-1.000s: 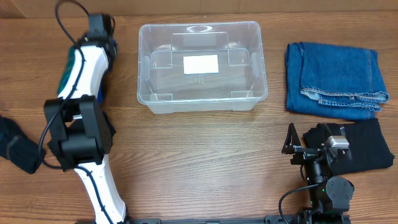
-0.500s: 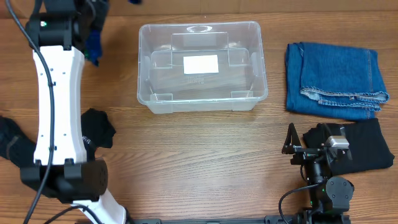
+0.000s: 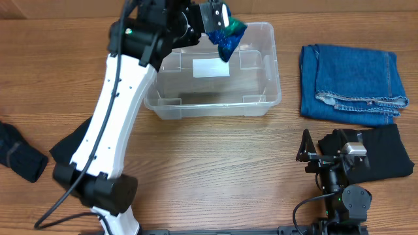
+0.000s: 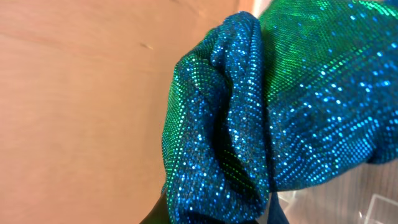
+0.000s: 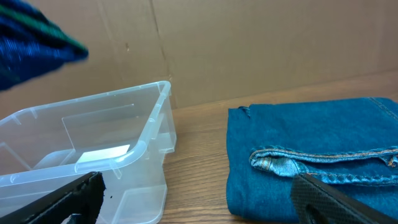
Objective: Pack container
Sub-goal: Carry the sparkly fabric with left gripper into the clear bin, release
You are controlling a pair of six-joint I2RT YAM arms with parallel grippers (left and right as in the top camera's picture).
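Sparkly blue-green cloth point(image 3: 228, 38) hangs from the left end effector point(image 3: 214, 14), which is clamped on it above the far side of the container point(image 3: 277, 85). That container stands on the table point(image 3: 209, 163) beside folded jeans point(image 3: 353, 81). At the near edge, the right end effector point(image 3: 305, 149) has its fingers apart.

one container point(image 3: 273, 96), one jeans point(image 3: 353, 81), one sequin cloth point(image 3: 228, 36), three black cloths point(image 3: 386, 156) point(image 3: 18, 160) point(image 3: 68, 144)

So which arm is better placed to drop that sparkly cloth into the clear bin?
Left. The left end effector is shut on the sparkly cloth, held over the container. The right end effector sits open and empty, off by the black cloth.
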